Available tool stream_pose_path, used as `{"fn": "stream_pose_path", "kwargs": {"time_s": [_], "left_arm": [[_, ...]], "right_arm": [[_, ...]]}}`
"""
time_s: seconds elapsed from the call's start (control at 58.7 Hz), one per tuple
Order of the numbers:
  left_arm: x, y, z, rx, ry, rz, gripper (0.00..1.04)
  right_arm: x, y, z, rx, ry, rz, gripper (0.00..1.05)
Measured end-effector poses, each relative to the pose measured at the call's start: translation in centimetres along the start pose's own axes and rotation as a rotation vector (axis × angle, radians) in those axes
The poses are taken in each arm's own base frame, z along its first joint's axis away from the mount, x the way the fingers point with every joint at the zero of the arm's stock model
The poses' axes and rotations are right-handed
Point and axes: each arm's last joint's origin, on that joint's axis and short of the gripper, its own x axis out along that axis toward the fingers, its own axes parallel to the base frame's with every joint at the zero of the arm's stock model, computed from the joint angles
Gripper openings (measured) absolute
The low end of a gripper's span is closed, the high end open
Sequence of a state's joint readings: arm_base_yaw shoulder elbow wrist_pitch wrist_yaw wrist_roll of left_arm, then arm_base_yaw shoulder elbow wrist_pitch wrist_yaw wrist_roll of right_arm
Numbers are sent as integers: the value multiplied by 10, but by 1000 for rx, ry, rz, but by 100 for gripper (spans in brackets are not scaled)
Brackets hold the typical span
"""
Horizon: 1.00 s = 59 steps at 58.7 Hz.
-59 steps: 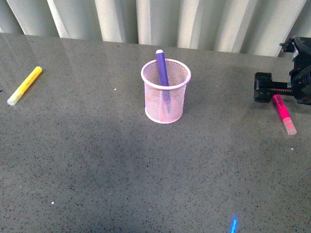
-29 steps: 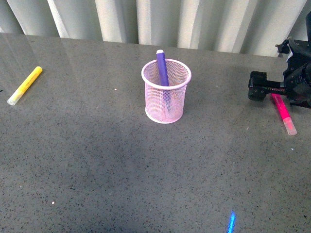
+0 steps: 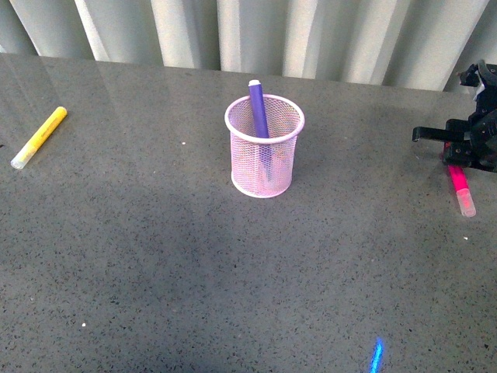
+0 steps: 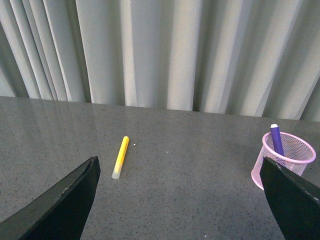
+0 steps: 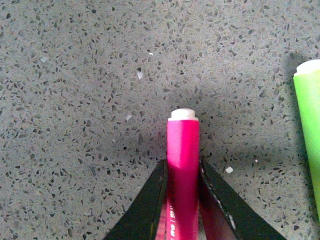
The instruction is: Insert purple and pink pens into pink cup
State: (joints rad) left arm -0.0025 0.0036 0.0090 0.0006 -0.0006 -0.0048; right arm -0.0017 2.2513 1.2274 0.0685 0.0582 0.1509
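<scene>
The pink cup (image 3: 265,148) stands mid-table with the purple pen (image 3: 258,109) upright inside it; both also show in the left wrist view, cup (image 4: 287,160) and pen (image 4: 276,140). The pink pen (image 3: 460,186) lies on the table at the far right, its clear cap toward me. My right gripper (image 3: 458,151) is shut on its far end; in the right wrist view the two fingers pinch the magenta barrel (image 5: 182,165) at the gripper (image 5: 183,172). My left gripper (image 4: 182,200) is open and empty, out of the front view.
A yellow marker (image 3: 39,137) lies at the far left of the table, also in the left wrist view (image 4: 120,157). A green marker (image 5: 310,125) lies just beside the pink pen. Pleated curtains hang behind the table's far edge.
My right gripper has closed its jaws on the pink pen's far end and shifted slightly right. The pen stays on the table. The cup and purple pen have not moved.
</scene>
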Motion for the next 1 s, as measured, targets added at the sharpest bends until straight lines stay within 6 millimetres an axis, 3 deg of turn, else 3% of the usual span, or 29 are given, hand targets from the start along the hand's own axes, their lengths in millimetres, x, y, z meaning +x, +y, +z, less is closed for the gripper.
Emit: {"fn": "stream_pose_path", "kwargs": {"time_s": [0.289, 0.596, 0.834, 1.005], "left_arm": [[0, 0, 0, 0, 0, 0, 98], [0, 0, 0, 0, 0, 0, 98], [0, 0, 0, 0, 0, 0, 98], [0, 0, 0, 0, 0, 0, 98]], "right_arm": [[-8, 4, -10, -89, -145, 41, 12], [-58, 31, 14, -282, -529, 145, 12], [-95, 95, 7, -570, -913, 322, 12], [-111, 138, -3, -638, -1098, 421, 12]]}}
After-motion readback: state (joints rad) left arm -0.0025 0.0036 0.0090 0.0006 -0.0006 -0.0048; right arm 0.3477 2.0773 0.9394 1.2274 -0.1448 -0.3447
